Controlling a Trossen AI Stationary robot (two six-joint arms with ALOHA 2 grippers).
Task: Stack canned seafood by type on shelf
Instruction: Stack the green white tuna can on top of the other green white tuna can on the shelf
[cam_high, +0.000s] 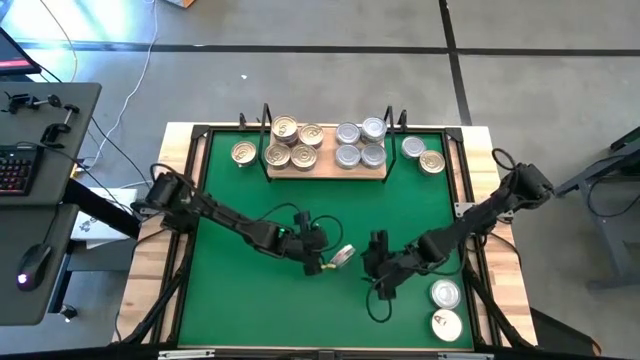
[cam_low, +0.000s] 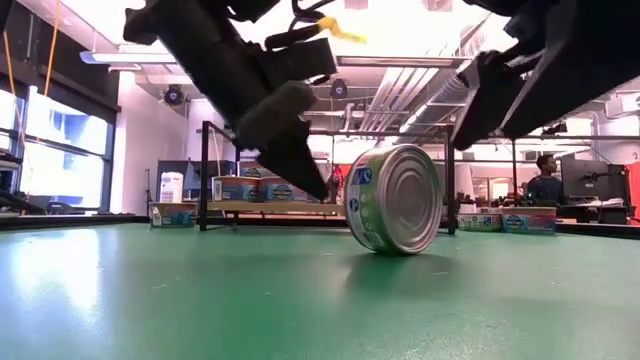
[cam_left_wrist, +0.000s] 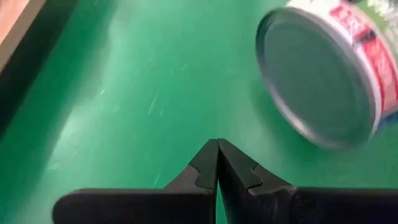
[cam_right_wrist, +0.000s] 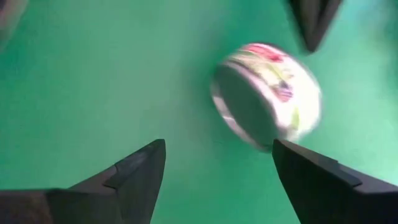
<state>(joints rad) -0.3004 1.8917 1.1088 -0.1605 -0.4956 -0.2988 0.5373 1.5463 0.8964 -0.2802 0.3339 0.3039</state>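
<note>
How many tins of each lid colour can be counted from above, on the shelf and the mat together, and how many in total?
Gold-lidded tins: 6
Silver-lidded tins: 6
Lid colour unclear: 2, the tin on its edge and the nearest tin
Total: 14 seen from above; stacks on the shelf may hide more.

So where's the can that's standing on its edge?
In the high view, the tilted can sits on the green mat near the middle front, between the left gripper and right gripper.
</note>
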